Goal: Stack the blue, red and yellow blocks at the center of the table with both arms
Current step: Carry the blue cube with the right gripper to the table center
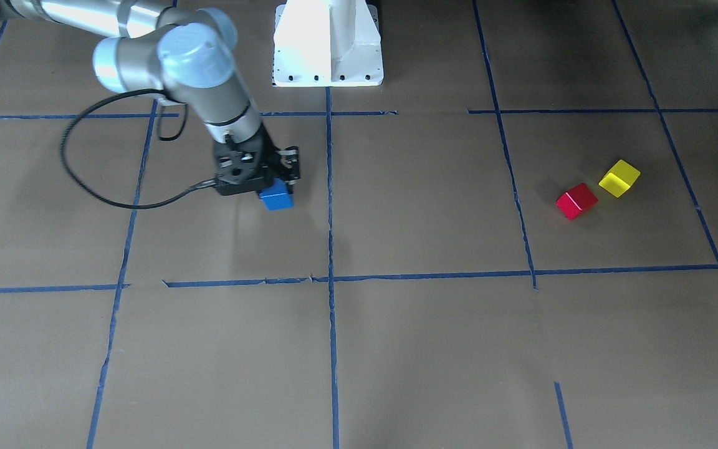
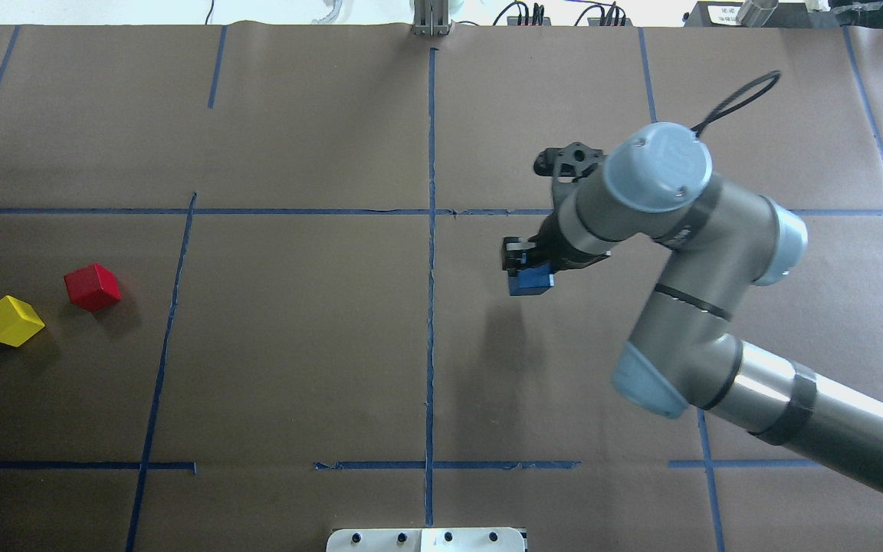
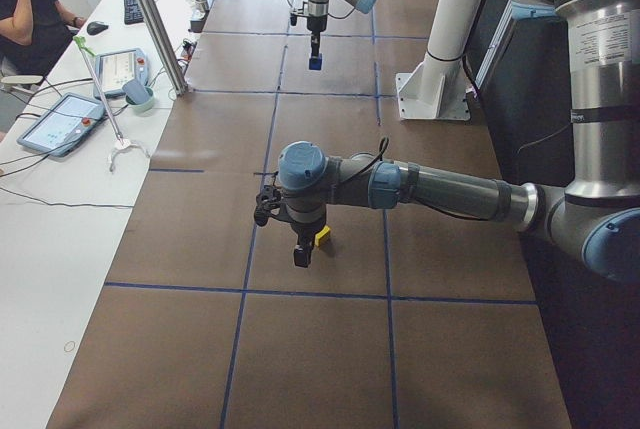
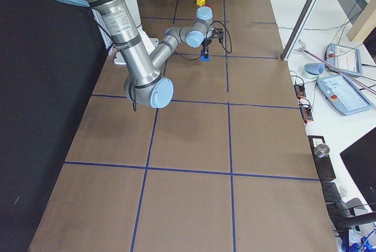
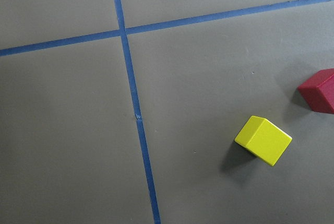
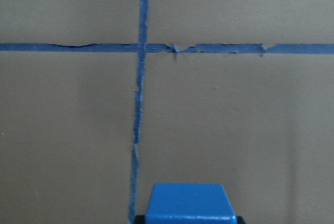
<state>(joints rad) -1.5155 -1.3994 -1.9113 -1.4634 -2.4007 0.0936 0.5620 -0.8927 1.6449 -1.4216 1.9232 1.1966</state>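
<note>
Overhead: behind base (image 2: 426, 539), looking forward and down on bench (image 2: 296, 368).
Front: across bench, facing base, steep.
Sides: bench ends, far.
Wrists: close, looking down.
Shared: blue block (image 1: 277, 198), overhead and front.

This is a robotics lab. The brown paper-covered table (image 2: 296, 368) beneath the left gripper (image 3: 301, 254) is marked off in a grid of blue tape lines (image 2: 431, 307). On the robot's side of that gripper stands a white bolted-down metal pedestal (image 3: 440, 59). On the gripper's opposite side, a white side bench (image 3: 60, 229) carries grey touchscreen teach pendants (image 3: 60, 121) and a black keyboard (image 3: 133, 1). A person in black (image 3: 25, 9) sits at the bench.
</note>
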